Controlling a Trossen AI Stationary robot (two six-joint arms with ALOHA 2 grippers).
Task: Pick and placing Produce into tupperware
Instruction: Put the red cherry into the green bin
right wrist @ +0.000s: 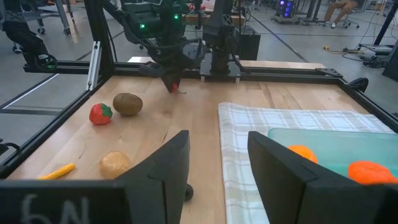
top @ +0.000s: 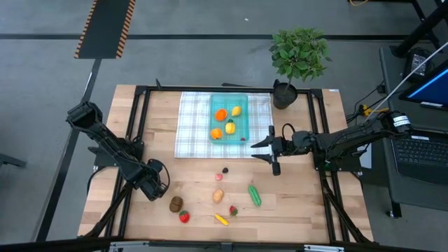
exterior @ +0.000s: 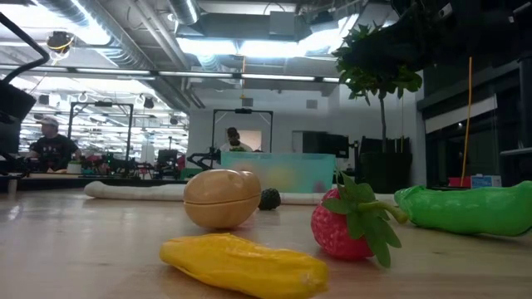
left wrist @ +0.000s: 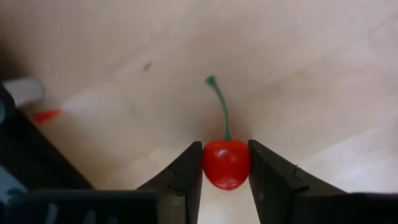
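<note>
The teal tupperware sits on a checked cloth at the table's far middle, with oranges and a lemon inside. My left gripper is near the table's left front, shut on a red cherry. Loose on the front of the table lie a kiwi, two strawberries, a potato, a cucumber, a yellow piece and a dark berry. My right gripper hangs open just right of the tupperware's near corner, touching nothing. My left gripper pinches the cherry's round red body between its two fingers, one on each side. The green stem sticks out forward past the fingertips. In the right wrist view the cherry looks held just above the wood.
A potted plant stands at the far right corner beside the cloth. A black frame runs along the table's sides. Bare wood lies between the cloth and the loose produce. People show in the room behind.
</note>
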